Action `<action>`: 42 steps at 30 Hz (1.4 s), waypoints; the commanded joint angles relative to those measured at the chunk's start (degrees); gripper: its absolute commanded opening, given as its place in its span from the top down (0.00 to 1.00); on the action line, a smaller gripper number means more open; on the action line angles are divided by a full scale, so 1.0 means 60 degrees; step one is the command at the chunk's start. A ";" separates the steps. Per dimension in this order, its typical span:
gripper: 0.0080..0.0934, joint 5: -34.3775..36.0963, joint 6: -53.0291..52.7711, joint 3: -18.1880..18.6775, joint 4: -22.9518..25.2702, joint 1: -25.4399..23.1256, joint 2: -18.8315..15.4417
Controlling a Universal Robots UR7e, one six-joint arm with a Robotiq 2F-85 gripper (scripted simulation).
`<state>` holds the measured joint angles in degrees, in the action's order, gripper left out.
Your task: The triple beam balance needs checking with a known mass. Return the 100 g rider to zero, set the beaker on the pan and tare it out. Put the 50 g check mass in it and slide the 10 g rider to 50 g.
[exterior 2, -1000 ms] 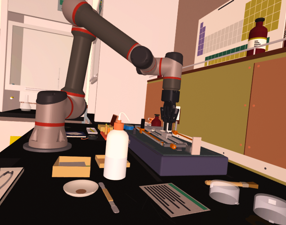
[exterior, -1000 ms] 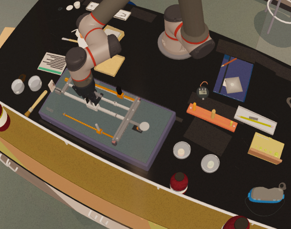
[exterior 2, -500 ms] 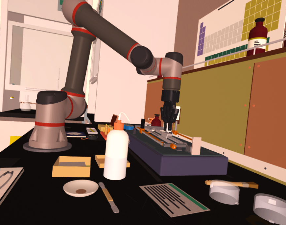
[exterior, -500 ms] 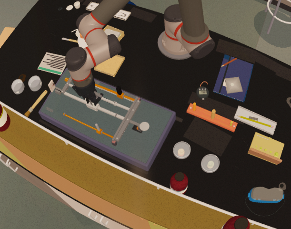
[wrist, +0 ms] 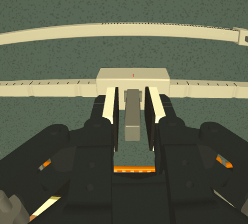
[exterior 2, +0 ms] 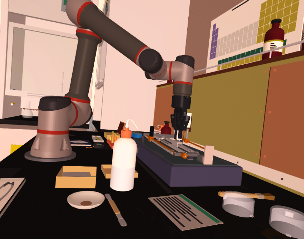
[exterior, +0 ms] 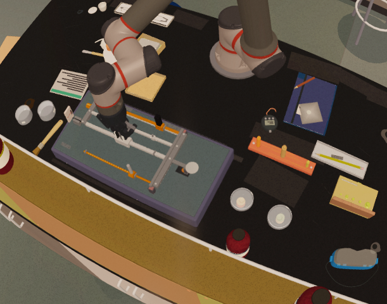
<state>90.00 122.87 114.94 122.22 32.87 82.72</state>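
On the balance (exterior: 142,157) at the left of the bench, a cream rider (wrist: 132,79) sits on the middle cream beam, and its grey handle (wrist: 132,114) stands up from it. My gripper (wrist: 132,118) is straight above this rider with a finger on each side of the handle; it is open and holds nothing. The round pan (exterior: 191,167) at the beams' right end is bare. Two orange beams (exterior: 116,166) carry their own riders, one black (exterior: 158,121) on the far beam and one orange (exterior: 131,171) on the near beam. Two low glass beakers (exterior: 35,112) stand left of the balance.
Two lidded dishes (exterior: 261,208) holding pale masses sit right of the balance, near an orange peg rack (exterior: 281,155). A wash bottle (exterior 2: 123,160), trays and a spatula lie on the arm's side of the balance. A brush (exterior: 47,137) lies by the beakers.
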 commanded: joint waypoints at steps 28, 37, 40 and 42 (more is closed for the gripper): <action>1.00 0.0000 0.0000 -0.0004 0.0004 0.0000 0.0005; 1.00 0.0000 0.0000 -0.0009 -0.0004 0.0000 0.0009; 1.00 0.0000 0.0000 -0.0013 -0.0011 0.0000 0.0012; 1.00 0.0000 -0.0001 -0.0014 -0.0014 -0.0001 0.0013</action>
<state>89.94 122.87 114.84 122.01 32.89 82.84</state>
